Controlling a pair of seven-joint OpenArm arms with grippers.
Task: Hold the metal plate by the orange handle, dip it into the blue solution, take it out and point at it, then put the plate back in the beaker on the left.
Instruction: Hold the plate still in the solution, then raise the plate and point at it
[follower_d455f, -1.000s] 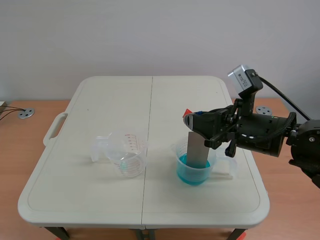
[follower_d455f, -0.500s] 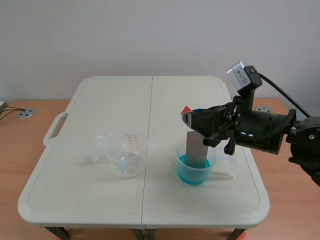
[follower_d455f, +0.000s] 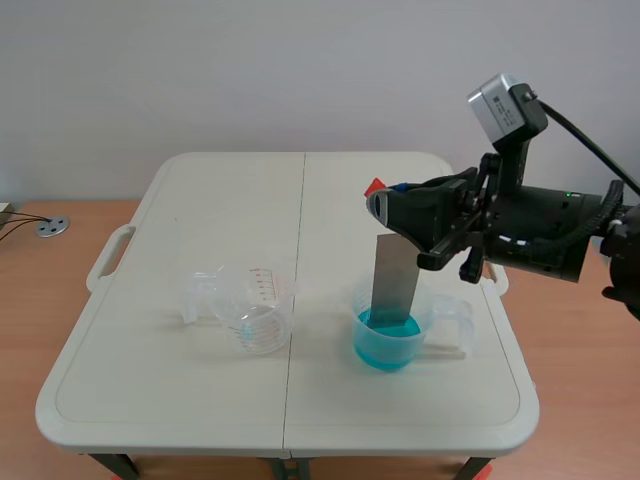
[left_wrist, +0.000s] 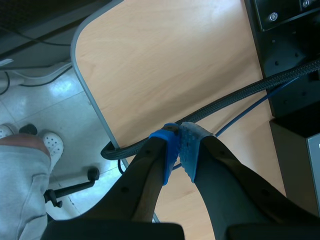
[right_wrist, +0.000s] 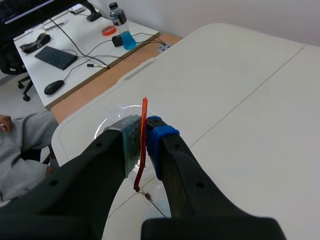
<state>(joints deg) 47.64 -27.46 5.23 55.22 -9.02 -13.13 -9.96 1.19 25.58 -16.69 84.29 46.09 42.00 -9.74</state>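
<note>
My right gripper (follower_d455f: 380, 203) is shut on the orange handle (follower_d455f: 375, 187) of the metal plate (follower_d455f: 393, 280). The plate hangs upright with its lower edge still inside the beaker of blue solution (follower_d455f: 388, 338) at the table's right middle. In the right wrist view the thin orange handle (right_wrist: 143, 135) is pinched between the pads of the right gripper (right_wrist: 141, 140). The clear beaker on the left (follower_d455f: 254, 310) stands without a plate. My left gripper (left_wrist: 179, 150) is shut on nothing, off the table over a wooden desk.
The white folding table (follower_d455f: 230, 200) has free room behind and left of both beakers. Behind the table in the right wrist view stands a desk with a keyboard (right_wrist: 55, 57) and a bottle (right_wrist: 119, 20). A cable (left_wrist: 225, 102) runs ahead of the left gripper.
My right gripper has risen with the plate, lifting most of it out of the blue solution. The left beaker has not moved.
</note>
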